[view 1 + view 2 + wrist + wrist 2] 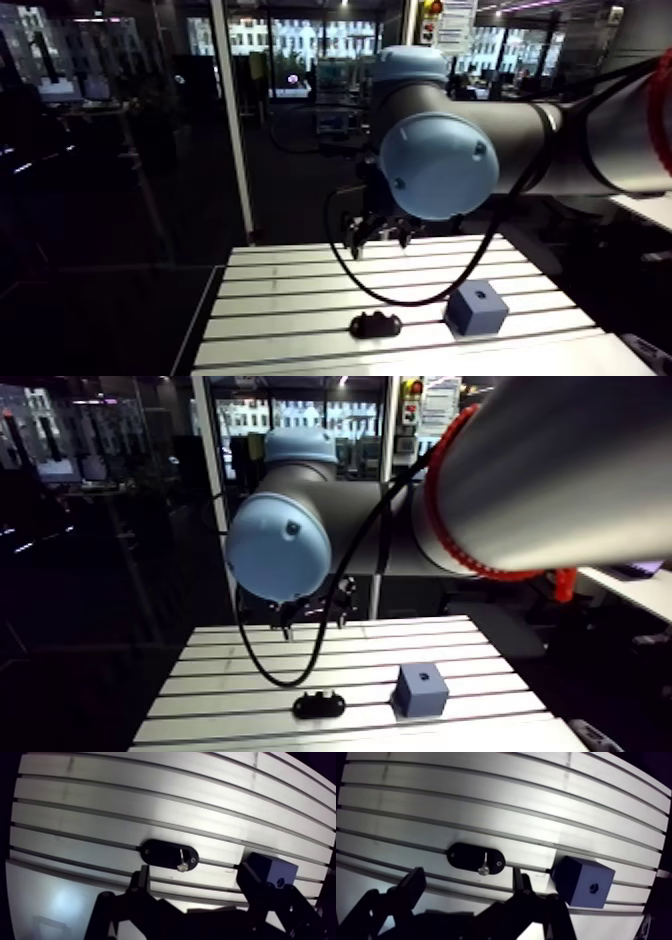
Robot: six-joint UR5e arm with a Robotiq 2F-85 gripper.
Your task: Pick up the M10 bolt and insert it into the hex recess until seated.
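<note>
A small silver bolt (pixel 182 859) stands in a black oval holder (pixel 157 852) on the slotted table (pixel 280 290). Beside the holder sits a blue-grey block (pixel 583 883) with a small hex recess (pixel 594 886) in its upper face. My gripper (pixel 197 879) hangs above the table, open, with nothing between its fingers (pixel 142 877). In the wrist view the holder and bolt lie just ahead of the fingertips, and the block is ahead of one finger. In the arm view the gripper (pixel 378 235) hovers over the table's far part, behind the holder (pixel 375 324) and the block (pixel 476 307).
The table's slots run across its width. Its left edge drops to a dark floor, and an upright white post (pixel 235 120) stands behind the far left corner. The arm's wrist joint (pixel 440 165) hangs above the gripper.
</note>
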